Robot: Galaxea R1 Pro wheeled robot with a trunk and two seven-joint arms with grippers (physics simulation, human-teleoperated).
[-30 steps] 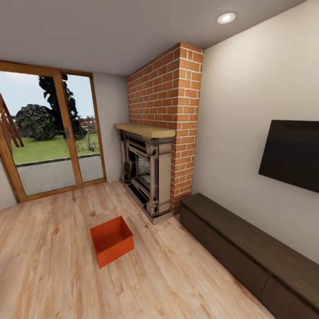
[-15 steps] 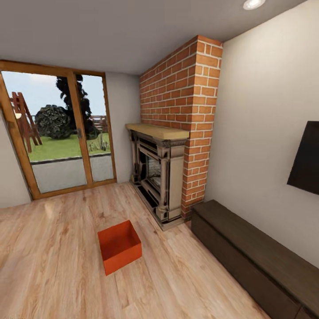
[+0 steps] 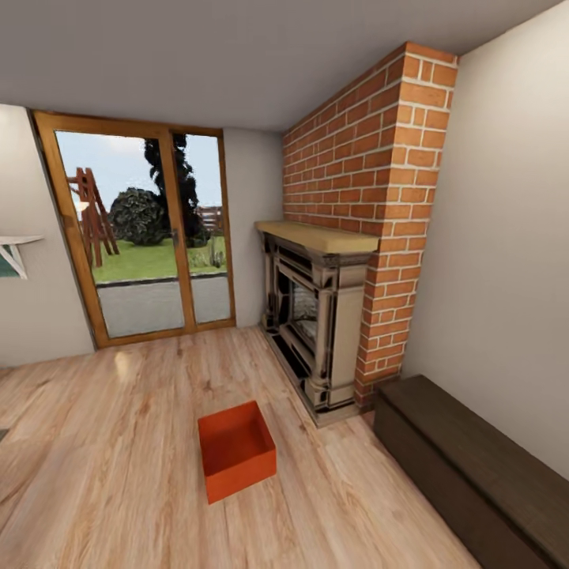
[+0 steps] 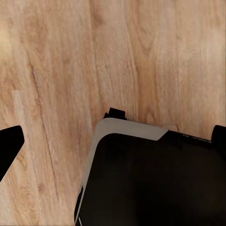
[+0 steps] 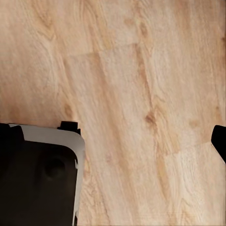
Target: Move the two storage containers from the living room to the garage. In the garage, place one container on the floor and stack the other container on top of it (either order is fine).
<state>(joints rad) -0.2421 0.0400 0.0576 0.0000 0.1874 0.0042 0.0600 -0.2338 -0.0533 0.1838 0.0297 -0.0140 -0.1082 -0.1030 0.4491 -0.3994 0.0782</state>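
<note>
orange-red container (image 3: 235,449), red-brick chimney (image 3: 371,166)

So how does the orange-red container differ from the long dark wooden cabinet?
The orange-red open-topped container is small and stands apart on the wood floor; the dark brown cabinet is long, closed on top and set along the wall. Both are low and rectangular.

Ahead on my right a brick chimney (image 3: 371,182) rises over a stone fireplace (image 3: 316,316). A dark low cabinet (image 3: 474,474) runs along the right wall, nearer me. Far left, glass doors (image 3: 146,237) show lawn.
</note>
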